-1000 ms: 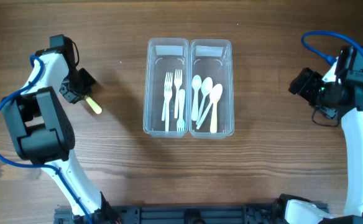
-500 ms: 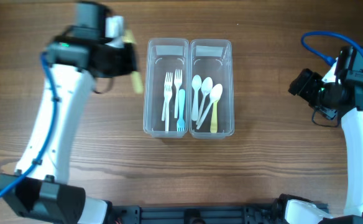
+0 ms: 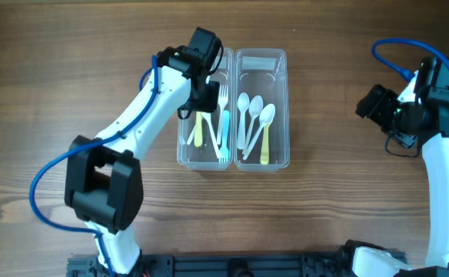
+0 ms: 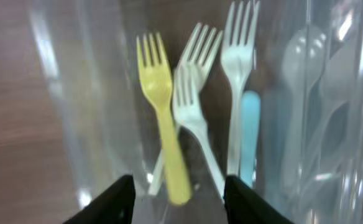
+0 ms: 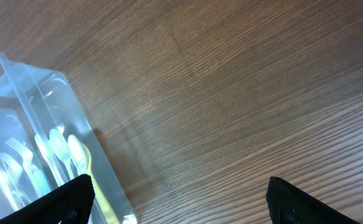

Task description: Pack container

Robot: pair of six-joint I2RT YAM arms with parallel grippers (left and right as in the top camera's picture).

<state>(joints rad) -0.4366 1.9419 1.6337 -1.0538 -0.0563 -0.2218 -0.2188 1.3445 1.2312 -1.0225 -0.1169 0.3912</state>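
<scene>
A: Where is the yellow plastic fork (image 4: pixel 163 130)?

B: It lies in the left clear bin (image 3: pixel 181 154), mid-surface toward the far edge, among white forks (image 4: pixel 237 56). It looks light, stiff and slick, so I'd pinch the handle mid-length. The left fingers (image 4: pixel 110 202) are spread and empty. The right fingers (image 5: pixel 60 199) are spread too.

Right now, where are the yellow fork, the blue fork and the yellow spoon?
yellow fork (image 4: pixel 169 149): left wrist view, middle of its handle.
blue fork (image 3: pixel 225 123): overhead view, on its handle.
yellow spoon (image 3: pixel 264 148): overhead view, on its handle.
</scene>
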